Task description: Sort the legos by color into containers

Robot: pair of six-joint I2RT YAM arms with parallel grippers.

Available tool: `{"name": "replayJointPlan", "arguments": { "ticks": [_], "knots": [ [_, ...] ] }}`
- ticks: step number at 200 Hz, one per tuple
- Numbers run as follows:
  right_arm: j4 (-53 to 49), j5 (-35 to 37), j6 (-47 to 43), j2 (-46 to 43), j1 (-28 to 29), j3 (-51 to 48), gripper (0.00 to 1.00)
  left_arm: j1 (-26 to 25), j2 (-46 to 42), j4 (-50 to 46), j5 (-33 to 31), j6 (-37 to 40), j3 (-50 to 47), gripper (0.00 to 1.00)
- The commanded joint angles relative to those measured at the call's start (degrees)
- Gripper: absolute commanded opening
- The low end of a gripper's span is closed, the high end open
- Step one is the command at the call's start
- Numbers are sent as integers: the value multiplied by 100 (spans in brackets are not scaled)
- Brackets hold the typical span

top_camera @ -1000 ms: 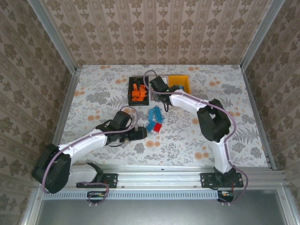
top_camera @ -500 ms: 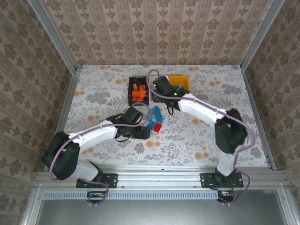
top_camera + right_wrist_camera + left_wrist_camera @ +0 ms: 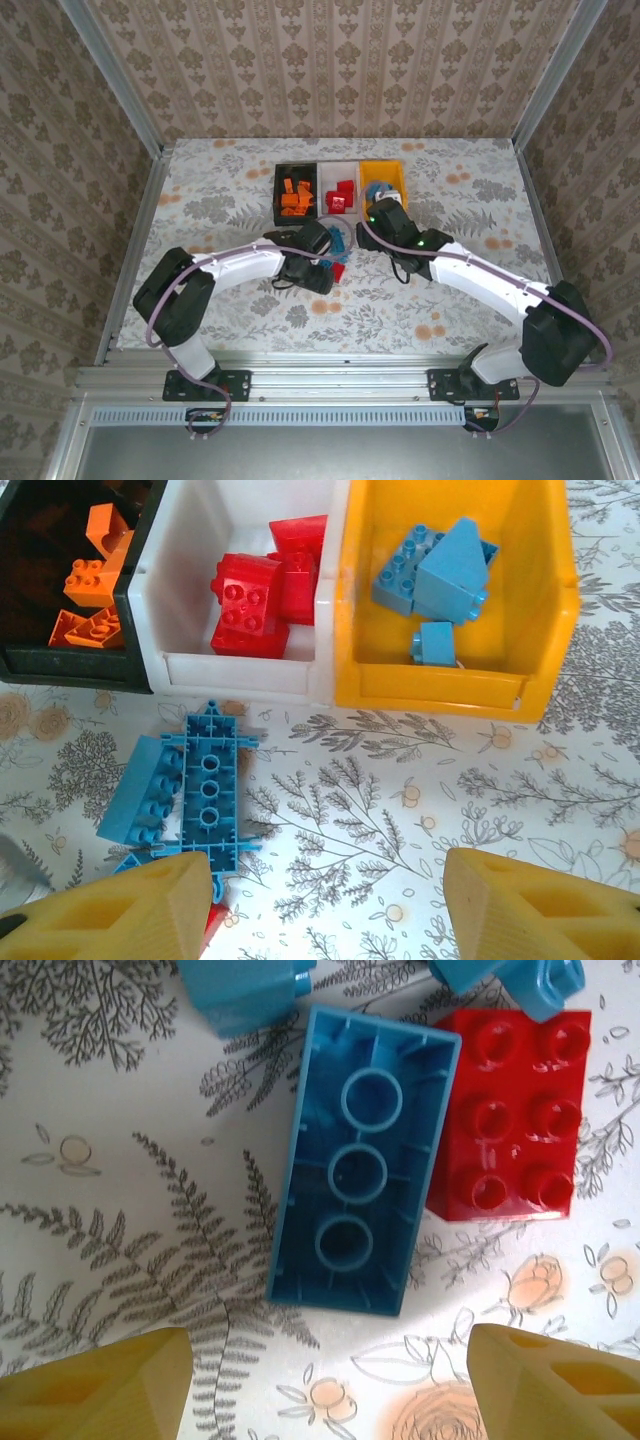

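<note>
1. Legos not yet sorted lie loose on the table, right off the left claw. Its fingers stand spread, with nothing between them.
2. Just ahead of those fingertips lies a blue brick, hollow side up and flat on the cloth.
3. A red brick, studs up, touches the blue brick's right long side towards the far end.
4. Past these two are more blue pieces, cut off by the top edge of the left wrist view.
5. The right claw is likewise spread and empty, over bare cloth near the front of the bins.
6. Between it and the bins lies a long blue plate, underside up. A blue block rests against its left side.
7. A sliver of red shows by the right claw's left finger; I cannot tell more.
8. The bins stand in a row with their walls touching. From left to right: black bin, white bin, yellow bin.
9. The black bin holds orange bricks, the white one red bricks, and the yellow one blue bricks.
10. Seen from above, the row sits at the far middle of the table. The loose pile lies just on the near side of the white bin, the left claw at its left and the right claw in front of the yellow bin.
</note>
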Motion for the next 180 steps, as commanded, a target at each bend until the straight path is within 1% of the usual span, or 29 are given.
{"name": "replayJointPlan", "arguments": {
  "ticks": [1,35,60,75,100,111,139,180],
  "knots": [
    [40,188,139,-266,-28,-119,64,-11,230,-107,-102,296,289,72],
    [30,196,193,-486,-27,-311,64,20,511,-88,-185,438,539,65],
    [-27,202,213,-641,-28,-463,64,48,597,3,-223,505,568,58],
    [-56,226,219,-744,-37,-554,64,61,644,48,-243,574,565,56],
    [-112,241,235,-895,-36,-689,64,58,719,23,-308,613,561,47],
    [-140,257,235,-950,-37,-742,64,57,656,60,-296,613,494,43],
    [-194,284,252,-1070,-43,-859,65,65,442,159,-320,613,276,38],
    [-266,372,249,-1277,-63,-970,64,19,-60,9,-309,554,55,32]
  ]
}}
